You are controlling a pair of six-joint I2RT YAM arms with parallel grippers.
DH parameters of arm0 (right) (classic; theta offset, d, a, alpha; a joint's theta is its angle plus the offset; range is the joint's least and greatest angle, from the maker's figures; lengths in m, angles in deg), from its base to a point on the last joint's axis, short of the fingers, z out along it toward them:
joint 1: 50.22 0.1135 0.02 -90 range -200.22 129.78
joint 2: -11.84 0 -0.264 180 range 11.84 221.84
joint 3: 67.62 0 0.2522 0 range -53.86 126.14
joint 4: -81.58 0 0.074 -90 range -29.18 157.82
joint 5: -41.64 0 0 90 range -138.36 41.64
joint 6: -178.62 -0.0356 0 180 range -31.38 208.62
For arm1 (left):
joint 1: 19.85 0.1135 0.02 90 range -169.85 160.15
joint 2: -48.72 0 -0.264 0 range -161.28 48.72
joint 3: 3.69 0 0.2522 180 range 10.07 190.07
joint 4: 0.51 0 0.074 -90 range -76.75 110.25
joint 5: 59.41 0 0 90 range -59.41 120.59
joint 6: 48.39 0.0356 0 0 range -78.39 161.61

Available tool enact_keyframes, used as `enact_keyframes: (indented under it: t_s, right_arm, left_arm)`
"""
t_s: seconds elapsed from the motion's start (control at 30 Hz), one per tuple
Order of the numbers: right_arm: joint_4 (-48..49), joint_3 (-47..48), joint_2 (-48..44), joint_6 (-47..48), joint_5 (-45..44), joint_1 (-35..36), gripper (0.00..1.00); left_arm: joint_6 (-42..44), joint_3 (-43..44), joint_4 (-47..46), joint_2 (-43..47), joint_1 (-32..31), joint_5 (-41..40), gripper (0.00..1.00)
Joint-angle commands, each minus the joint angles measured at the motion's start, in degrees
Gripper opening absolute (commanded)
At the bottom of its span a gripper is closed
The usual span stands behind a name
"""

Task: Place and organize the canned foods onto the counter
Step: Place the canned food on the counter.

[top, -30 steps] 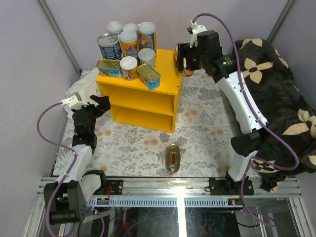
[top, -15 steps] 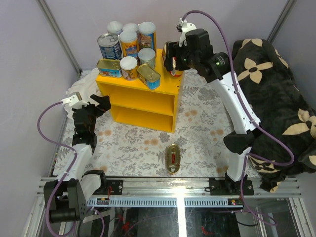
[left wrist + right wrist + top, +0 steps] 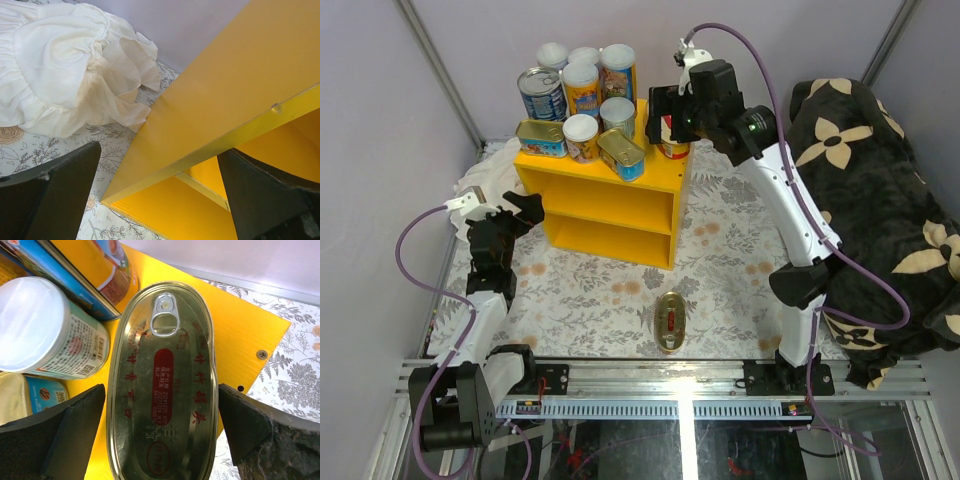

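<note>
Most of the right side is filled by a dark flower-patterned blanket (image 3: 880, 190), heaped beside the floral floor (image 3: 740, 250). Next in bulk we see the yellow worktop (image 3: 658, 172) standing on that floor, with a white cloth (image 3: 483, 180) bunched by its left end. On its top, toward the back left, we see a cluster of cans (image 3: 582, 90): white-lidded cylinders, a wider blue-labelled one and two flat rectangular tins at the front. At the top's right corner a gold oval tin (image 3: 165, 385) lies flat, lid up. The right end effector (image 3: 161, 435) hangs over it, fingers spread to either side of the tin; we cannot tell whether they touch it. The left end effector (image 3: 160, 195) sits low beside the worktop's left end, spread wide, holding nothing. A second oval tin (image 3: 669, 320) lies on the floor near the arms' bases.
</note>
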Motion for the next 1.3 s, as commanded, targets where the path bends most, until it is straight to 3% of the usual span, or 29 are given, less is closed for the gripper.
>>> enact_keyframes:
  t_s: [0.0,0.33,0.67,0.8,0.9,1.07,1.27]
  right_arm:
    - [4.1,0.4,-4.2,0.0,2.8,0.2,1.0]
    - [9.9,-8.2,-10.7,-1.0,5.1,0.2,0.97]
    - [10.6,-9.1,-9.4,-1.6,8.8,0.7,0.9]
    - [12.0,-9.5,-10.7,-0.8,4.8,0.8,0.9]
    - [15.5,-12.0,-12.7,-0.1,-1.8,0.8,0.8]
    - [19.4,-14.7,-13.1,0.2,-7.0,0.8,0.74]
    - [25.5,-18.9,-12.4,0.6,-8.7,0.6,0.5]
  left_arm:
    - [0.3,1.8,-2.2,-0.3,1.0,-1.6,1.0]
    - [0.5,1.6,-2.6,-0.6,0.9,-1.9,1.0]
    - [0.5,1.5,-2.4,-0.2,1.0,-1.9,1.0]
    - [0.5,1.7,-2.2,-0.3,1.0,-1.9,1.0]
    - [0.4,1.8,-2.1,-0.3,0.9,-1.8,1.0]
    - [0.3,1.8,-2.0,0.1,1.0,-2.0,1.0]
    - [0.4,1.4,-1.9,0.7,0.9,-2.5,1.0]
